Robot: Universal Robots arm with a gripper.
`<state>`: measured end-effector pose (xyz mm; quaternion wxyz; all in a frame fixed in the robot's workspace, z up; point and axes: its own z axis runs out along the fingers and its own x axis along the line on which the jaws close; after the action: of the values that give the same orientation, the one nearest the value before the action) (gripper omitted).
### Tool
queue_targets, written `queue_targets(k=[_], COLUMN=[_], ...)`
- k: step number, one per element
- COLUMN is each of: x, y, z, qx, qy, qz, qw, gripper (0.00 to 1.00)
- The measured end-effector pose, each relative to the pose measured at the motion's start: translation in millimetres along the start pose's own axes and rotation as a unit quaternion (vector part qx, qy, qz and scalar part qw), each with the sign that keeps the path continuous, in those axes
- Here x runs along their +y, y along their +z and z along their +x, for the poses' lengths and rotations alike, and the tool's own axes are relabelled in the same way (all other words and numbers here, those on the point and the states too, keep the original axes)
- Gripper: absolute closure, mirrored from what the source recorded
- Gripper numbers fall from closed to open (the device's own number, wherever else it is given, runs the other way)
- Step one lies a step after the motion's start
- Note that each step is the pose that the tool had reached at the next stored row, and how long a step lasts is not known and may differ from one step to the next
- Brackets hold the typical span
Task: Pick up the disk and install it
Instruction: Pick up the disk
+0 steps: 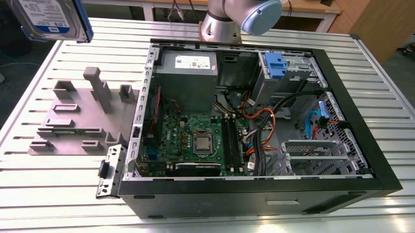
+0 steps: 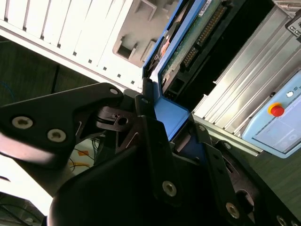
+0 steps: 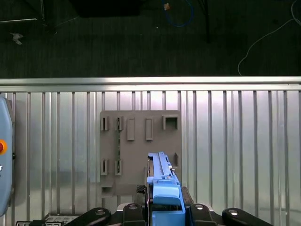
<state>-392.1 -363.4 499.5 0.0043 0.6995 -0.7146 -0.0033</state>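
The disk (image 1: 50,19), a silver drive with a white-and-blue label and a blue carrier frame, hangs high in the air at the exterior view's far left, above the table's back corner. In both wrist views my gripper (image 2: 171,117) (image 3: 165,206) is shut on the blue frame at one end of the disk (image 2: 197,33) (image 3: 162,181). The drive stands out edge-on from between the black fingers (image 2: 146,117). Its green circuit board side shows in the second wrist view.
An open black computer case (image 1: 259,189) lies on the slatted aluminium table (image 1: 389,68), with a grey power supply (image 1: 188,68), a blue latch (image 1: 275,65) and a metal drive cage (image 1: 318,155) inside. A grey fixture plate (image 1: 77,116) (image 3: 141,146) lies beside it. A pendant with a red button (image 2: 276,110) rests at the table edge.
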Motion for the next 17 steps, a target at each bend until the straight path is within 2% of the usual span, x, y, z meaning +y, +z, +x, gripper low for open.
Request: queue_targets(k=[5,12,17], x=[-16.6,-17.8,-21.4], y=[-0.1,-0.1,0.0], z=[1.1,10.8,11.4], qx=[0.0000,0.0000,0.0000], qy=[0.000,0.000,0.000], qz=[-0.0002,-0.0002,-0.0002], qw=[1.00000,1.00000,1.00000], gripper=[0.64,0.64,0.64])
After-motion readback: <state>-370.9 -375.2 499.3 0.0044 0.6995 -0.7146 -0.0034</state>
